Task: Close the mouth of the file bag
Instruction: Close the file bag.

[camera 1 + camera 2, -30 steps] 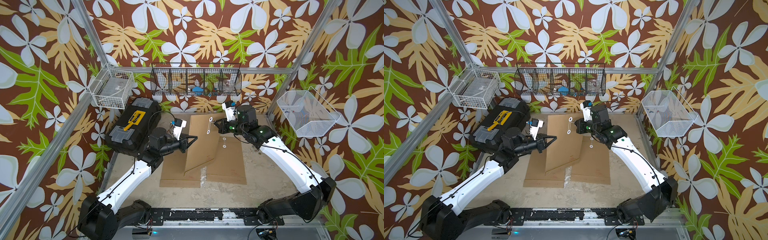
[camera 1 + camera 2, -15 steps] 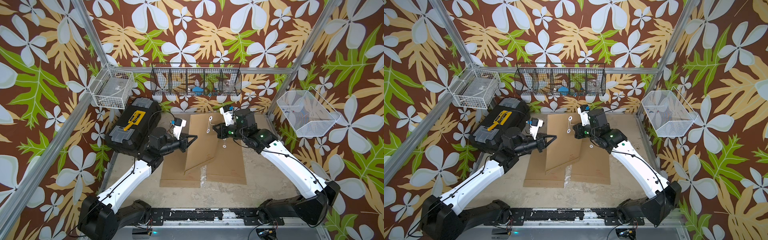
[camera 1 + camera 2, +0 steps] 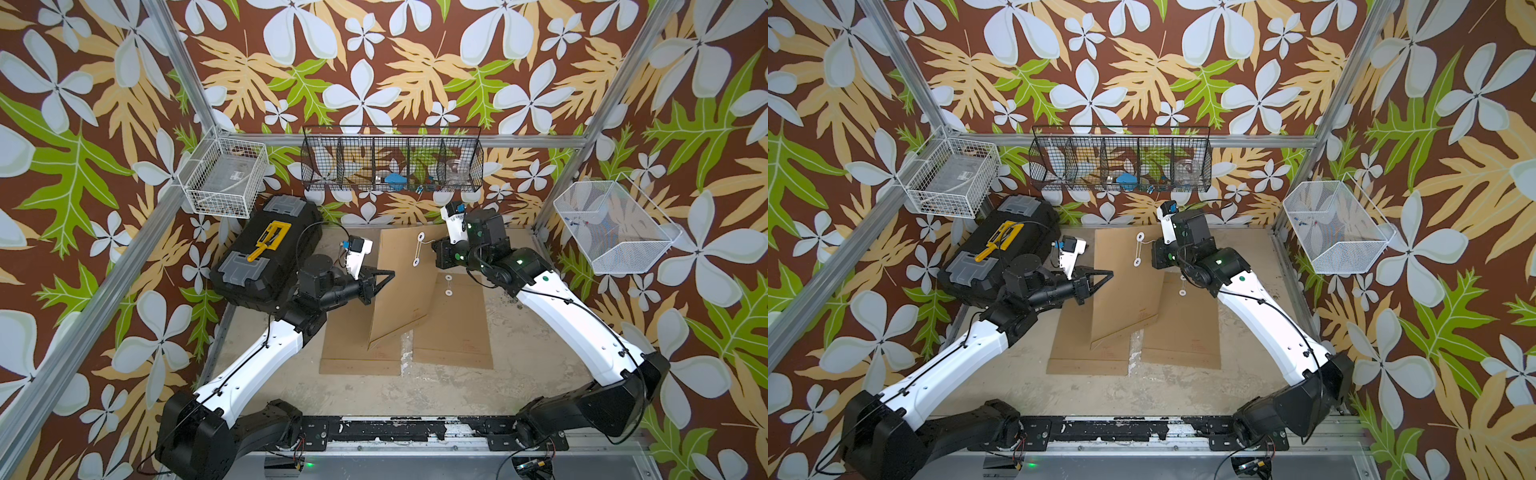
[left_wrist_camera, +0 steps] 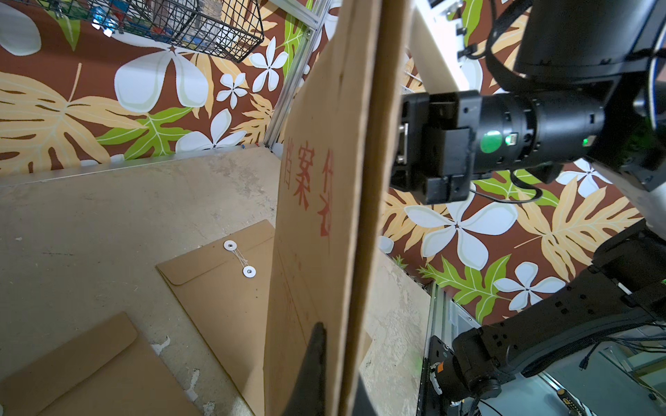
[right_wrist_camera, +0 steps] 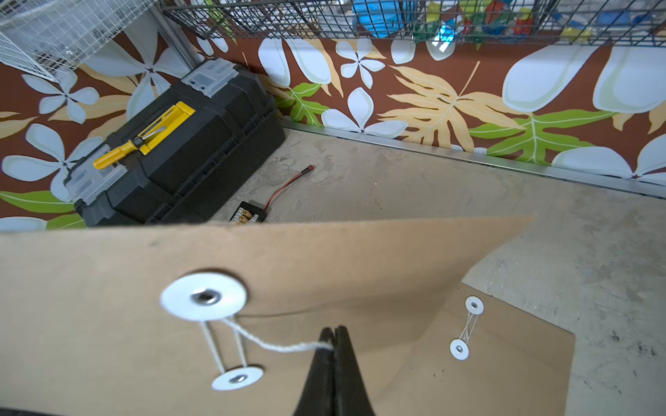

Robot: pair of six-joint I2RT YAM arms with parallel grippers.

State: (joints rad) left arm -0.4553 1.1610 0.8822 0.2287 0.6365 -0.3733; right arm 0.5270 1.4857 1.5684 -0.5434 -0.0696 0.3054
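While the bag [image 3: 401, 299], likely light and stiff, stands tilted, the left gripper [image 3: 387, 276] clamps its edge. The right gripper [image 5: 333, 340] pinches the limp string [image 5: 284, 346] just beside the discs [image 5: 203, 296] — probably best held near its end.

Bright, even, probably lit from overhead, with faint shadows. Sharp in top views; blurred on the near file bag [image 4: 324, 180].

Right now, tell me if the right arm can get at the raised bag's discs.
Probably yes. The right end effector, shut on the string, sits close to both discs, with nothing between; the left end effector holds the bag up.
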